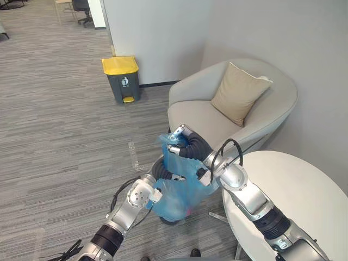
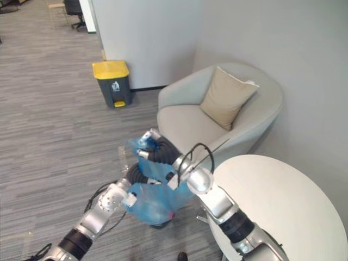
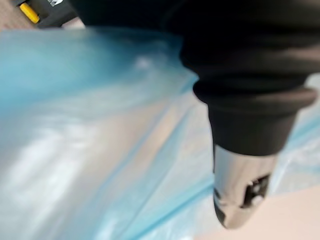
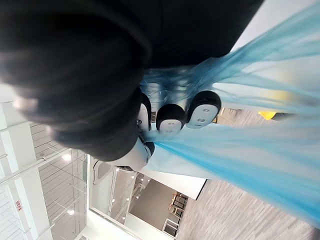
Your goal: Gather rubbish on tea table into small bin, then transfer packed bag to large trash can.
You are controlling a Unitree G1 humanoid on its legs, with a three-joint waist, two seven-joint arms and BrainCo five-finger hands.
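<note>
translucent blue plastic bag [image 1: 175, 197]: soft, light, slippery | right hand [image 4: 171, 118] clenched on gathered neck, best hold | left hand [image 1: 173, 175] just below: grip can't tell

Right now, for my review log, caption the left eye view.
Right hand grips the blue bag at its top, left hand against it; yellow-lidded bin beyond.

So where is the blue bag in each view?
Left eye view: blue bag low centre, between both arms.
Right eye view: bag low, left of centre.
Left wrist view: bag stretched past the dark cover.
Right wrist view: bag pinched by the right hand.
Shared landmark: yellow-lidded bin, upper left in both eye views.
</note>
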